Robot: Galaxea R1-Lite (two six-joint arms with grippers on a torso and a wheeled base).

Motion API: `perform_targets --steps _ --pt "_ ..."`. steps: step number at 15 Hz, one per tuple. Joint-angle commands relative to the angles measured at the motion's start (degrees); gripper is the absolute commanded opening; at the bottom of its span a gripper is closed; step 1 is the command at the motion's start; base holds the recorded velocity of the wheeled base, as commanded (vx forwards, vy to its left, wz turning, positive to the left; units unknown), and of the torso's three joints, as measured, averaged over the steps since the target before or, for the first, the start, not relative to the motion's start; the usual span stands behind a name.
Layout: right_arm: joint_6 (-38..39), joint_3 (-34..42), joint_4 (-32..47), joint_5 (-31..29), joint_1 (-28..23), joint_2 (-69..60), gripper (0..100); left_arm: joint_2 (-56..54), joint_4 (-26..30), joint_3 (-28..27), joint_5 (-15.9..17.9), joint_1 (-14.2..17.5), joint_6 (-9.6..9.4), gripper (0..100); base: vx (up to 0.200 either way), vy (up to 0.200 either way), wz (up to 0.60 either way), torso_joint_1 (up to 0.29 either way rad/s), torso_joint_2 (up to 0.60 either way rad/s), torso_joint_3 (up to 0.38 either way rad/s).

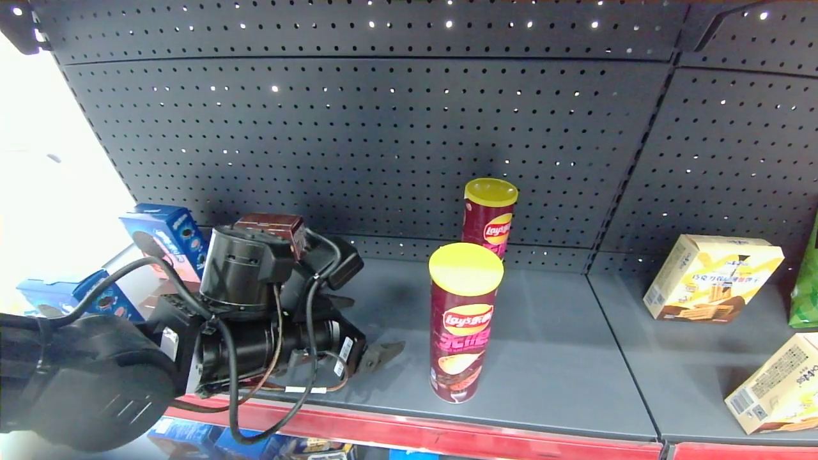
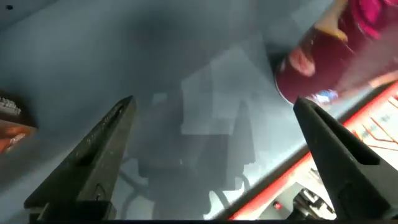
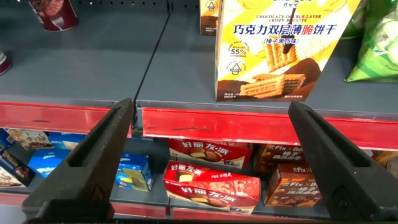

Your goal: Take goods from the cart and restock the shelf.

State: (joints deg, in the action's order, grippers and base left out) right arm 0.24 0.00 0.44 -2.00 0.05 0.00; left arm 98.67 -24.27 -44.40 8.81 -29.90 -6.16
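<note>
At head-view centre, the near chip can (image 1: 463, 319) stands just right of your empty, spread left claw (image 1: 374, 326); your wrist view blurs it

Head view: I look forward and down on the grey shelf (image 1: 549, 358), front chip can (image 1: 463, 322) mid-frame.
Left wrist: close over that shelf board, same can's base nearby.
Right wrist: I face the red shelf edge (image 3: 249, 124) from outside, fairly near.
</note>
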Motion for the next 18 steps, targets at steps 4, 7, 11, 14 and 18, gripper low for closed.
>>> perform_targets --steps 4,7,11,14,18 --pt "0.0 0.0 0.0 0.0 0.0 0.1 100 4.7 0.0 -4.0 0.0 -2.0 0.09 100 0.0 0.0 0.0 0.0 0.0 0.0" --pt "0.0 0.0 0.0 0.0 0.0 0.1 100 6.3 -0.1 -5.4 0.0 -2.3 0.09 100 0.0 0.0 0.0 0.0 0.0 0.0" --pt "0.0 0.0 0.0 0.0 0.0 0.1 100 7.7 0.0 -7.5 0.0 -2.5 0.79 100 0.0 0.0 0.0 0.0 0.0 0.0" --pt "0.0 0.0 0.0 0.0 0.0 0.1 100 7.9 0.0 -7.8 0.1 -2.9 0.79 100 0.0 0.0 0.0 0.0 0.0 0.0" --pt "0.0 0.0 0.0 0.0 0.0 0.1 100 8.8 0.0 -9.0 0.1 -3.8 0.88 100 0.0 0.0 0.0 0.0 0.0 0.0"
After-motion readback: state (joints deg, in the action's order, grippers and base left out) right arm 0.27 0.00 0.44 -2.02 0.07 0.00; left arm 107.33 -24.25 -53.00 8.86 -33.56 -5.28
